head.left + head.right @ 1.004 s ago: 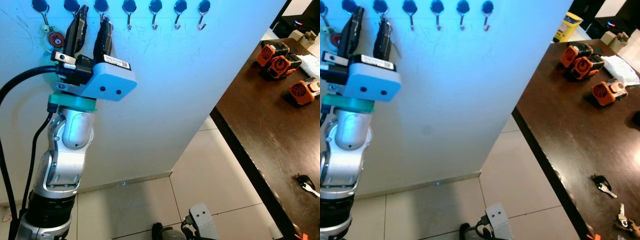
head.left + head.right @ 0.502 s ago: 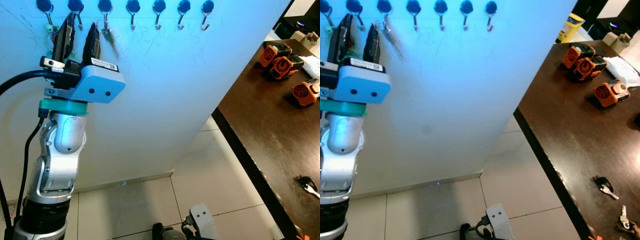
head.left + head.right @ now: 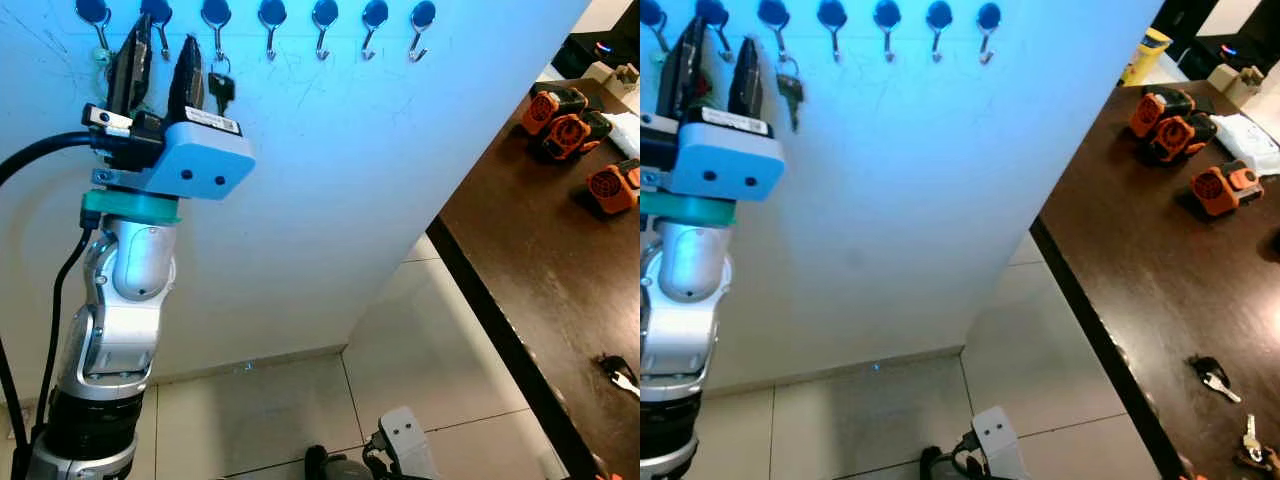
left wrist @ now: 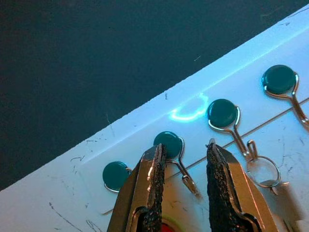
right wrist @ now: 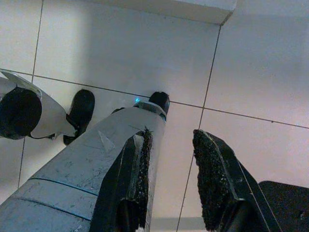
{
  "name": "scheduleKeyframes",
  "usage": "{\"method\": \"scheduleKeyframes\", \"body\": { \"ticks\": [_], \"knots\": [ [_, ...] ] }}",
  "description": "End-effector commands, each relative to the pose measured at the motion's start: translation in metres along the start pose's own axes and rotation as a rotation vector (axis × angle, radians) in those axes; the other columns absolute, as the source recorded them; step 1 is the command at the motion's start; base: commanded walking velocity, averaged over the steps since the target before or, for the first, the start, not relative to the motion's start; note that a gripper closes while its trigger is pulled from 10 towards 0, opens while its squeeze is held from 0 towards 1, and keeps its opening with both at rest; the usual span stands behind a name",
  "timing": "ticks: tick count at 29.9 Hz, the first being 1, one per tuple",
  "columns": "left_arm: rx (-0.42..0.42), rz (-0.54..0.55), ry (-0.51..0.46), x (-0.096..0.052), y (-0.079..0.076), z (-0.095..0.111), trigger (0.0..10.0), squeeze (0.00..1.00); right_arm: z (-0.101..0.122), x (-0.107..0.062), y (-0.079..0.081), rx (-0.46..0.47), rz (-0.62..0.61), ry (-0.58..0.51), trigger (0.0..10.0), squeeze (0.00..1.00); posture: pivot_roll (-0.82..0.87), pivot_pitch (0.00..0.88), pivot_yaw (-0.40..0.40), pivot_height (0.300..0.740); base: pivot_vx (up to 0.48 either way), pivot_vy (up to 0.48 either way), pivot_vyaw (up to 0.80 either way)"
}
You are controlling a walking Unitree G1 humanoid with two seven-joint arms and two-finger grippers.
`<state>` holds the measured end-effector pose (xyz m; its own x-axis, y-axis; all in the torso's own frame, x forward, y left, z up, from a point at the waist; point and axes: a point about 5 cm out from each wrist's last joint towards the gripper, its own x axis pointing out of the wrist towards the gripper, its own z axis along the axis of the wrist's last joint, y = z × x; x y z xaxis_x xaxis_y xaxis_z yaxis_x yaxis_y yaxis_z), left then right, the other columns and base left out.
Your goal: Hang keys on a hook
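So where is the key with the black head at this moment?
The key hangs on the third hook from the left of the wall row, just right of the raised left pincer.

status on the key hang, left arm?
Left gripper raised at the hook row, open, holding nothing. Keys hang on the third hook beside it. Right gripper idle, open, pointing at the floor. More keys on the table. Nothing in the way.
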<state>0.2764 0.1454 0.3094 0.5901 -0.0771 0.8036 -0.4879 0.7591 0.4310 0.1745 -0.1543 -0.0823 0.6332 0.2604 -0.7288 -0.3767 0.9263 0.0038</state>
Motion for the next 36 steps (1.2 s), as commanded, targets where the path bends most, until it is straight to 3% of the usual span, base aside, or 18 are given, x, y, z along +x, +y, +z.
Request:
{"method": "scheduleKeyframes", "body": {
  "ticks": [1, 8, 11, 12, 13, 15, 16, 17, 20, 22, 23, 25, 26, 27, 28, 29, 31, 36],
  "knots": [
    [0.001, -0.050, 0.020, -0.010, -0.008, -0.002, 10.0, 0.00, -0.021, -0.006, 0.006, 0.008, 0.017, 0.084, 10.0, 0.00, -0.07, 0.148, -0.028, 0.740, 0.000, 0.000, 0.00],
    [-0.083, -0.278, 0.084, -0.069, -0.013, -0.002, 10.0, 0.00, -0.024, -0.008, 0.005, 0.004, 0.015, 0.091, 10.0, 0.00, -0.07, 0.155, -0.033, 0.740, 0.000, 0.000, 0.00],
    [-0.043, -0.416, 0.166, -0.115, -0.007, -0.014, 10.0, 0.00, -0.026, -0.010, 0.000, -0.005, 0.004, 0.091, 10.0, 0.00, -0.05, 0.173, -0.044, 0.740, 0.000, 0.000, 0.00],
    [-0.043, -0.416, 0.166, -0.115, -0.007, -0.014, 10.0, 0.00, -0.026, -0.010, 0.000, -0.005, 0.004, 0.091, 10.0, 0.00, -0.05, 0.173, -0.044, 0.740, 0.000, 0.000, 0.00],
    [-0.041, -0.470, 0.268, -0.141, -0.006, -0.026, 10.0, 0.00, -0.027, -0.011, -0.003, 0.000, -0.008, 0.091, 10.0, 0.00, -0.04, 0.174, -0.050, 0.740, 0.000, 0.000, 0.00],
    [-0.041, -0.470, 0.268, -0.141, -0.006, -0.026, 10.0, 0.00, -0.027, -0.011, -0.003, 0.000, -0.008, 0.091, 10.0, 0.00, -0.04, 0.174, -0.050, 0.740, 0.000, 0.000, 0.00],
    [-0.114, -0.526, 0.567, -0.184, -0.017, -0.059, 10.0, 0.00, -0.028, -0.012, -0.007, 0.023, -0.029, 0.088, 10.0, 0.00, -0.04, 0.176, -0.055, 0.740, 0.000, 0.000, 0.00],
    [-0.164, -0.558, 0.740, -0.209, -0.027, -0.076, 10.0, 0.00, -0.028, -0.013, -0.009, 0.039, -0.040, 0.087, 10.0, 0.00, -0.04, 0.176, -0.056, 0.740, 0.000, 0.000, 0.00],
    [-0.222, -0.549, 0.924, -0.236, -0.039, -0.094, 10.0, 0.00, -0.028, -0.013, -0.011, 0.061, -0.052, 0.084, 10.0, 0.00, -0.04, 0.172, -0.062, 0.740, 0.000, 0.000, 0.00],
    [-0.232, -0.544, 0.950, -0.240, -0.040, -0.095, 10.0, 0.00, -0.028, -0.013, -0.011, 0.065, -0.054, 0.084, 10.0, 0.00, -0.04, 0.172, -0.062, 0.740, 0.000, 0.000, 0.00],
    [-0.273, -0.482, 1.128, -0.260, -0.048, -0.114, 10.0, 0.00, -0.028, -0.013, -0.012, 0.082, -0.063, 0.077, 10.0, 0.00, -0.06, 0.171, -0.068, 0.740, 0.000, 0.000, 0.00],
    [-0.273, -0.482, 1.128, -0.260, -0.048, -0.114, 10.0, 0.00, -0.028, -0.013, -0.012, 0.082, -0.063, 0.077, 10.0, 0.00, -0.06, 0.171, -0.068, 0.740, 0.000, 0.000, 0.00],
    [-0.309, -0.471, 1.306, -0.286, -0.059, -0.127, 10.0, 0.00, -0.027, -0.013, -0.013, 0.105, -0.070, 0.068, 10.0, 0.00, -0.06, 0.171, -0.068, 0.740, 0.000, 0.000, 0.00],
    [-0.309, -0.471, 1.306, -0.286, -0.059, -0.127, 10.0, 0.00, -0.027, -0.013, -0.013, 0.105, -0.070, 0.068, 10.0, 0.00, -0.06, 0.171, -0.068, 0.740, 0.000, 0.000, 0.00],
    [-0.345, -0.497, 1.447, -0.311, -0.068, -0.130, 10.0, 0.00, -0.026, -0.013, -0.014, 0.117, -0.075, 0.062, 10.0, 0.00, -0.08, 0.170, -0.073, 0.740, 0.000, 0.000, 0.00],
    [-0.345, -0.497, 1.447, -0.311, -0.068, -0.130, 10.0, 0.00, -0.026, -0.013, -0.014, 0.117, -0.075, 0.062, 10.0, 0.00, -0.08, 0.170, -0.073, 0.740, 0.000, 0.000, 0.00],
    [-0.333, -0.609, 1.537, -0.338, -0.072, -0.129, 10.0, 0.00, -0.026, -0.014, -0.015, 0.125, -0.080, 0.055, 10.0, 0.00, -0.09, 0.177, -0.069, 0.740, 0.000, 0.000, 0.00],
    [-0.276, -0.657, 1.575, -0.355, -0.062, -0.130, 10.0, 0.00, -0.027, -0.015, -0.016, 0.132, -0.089, 0.055, 10.0, 0.00, -0.09, 0.174, -0.071, 0.740, 0.000, 0.000, 0.00]
  ]
}}
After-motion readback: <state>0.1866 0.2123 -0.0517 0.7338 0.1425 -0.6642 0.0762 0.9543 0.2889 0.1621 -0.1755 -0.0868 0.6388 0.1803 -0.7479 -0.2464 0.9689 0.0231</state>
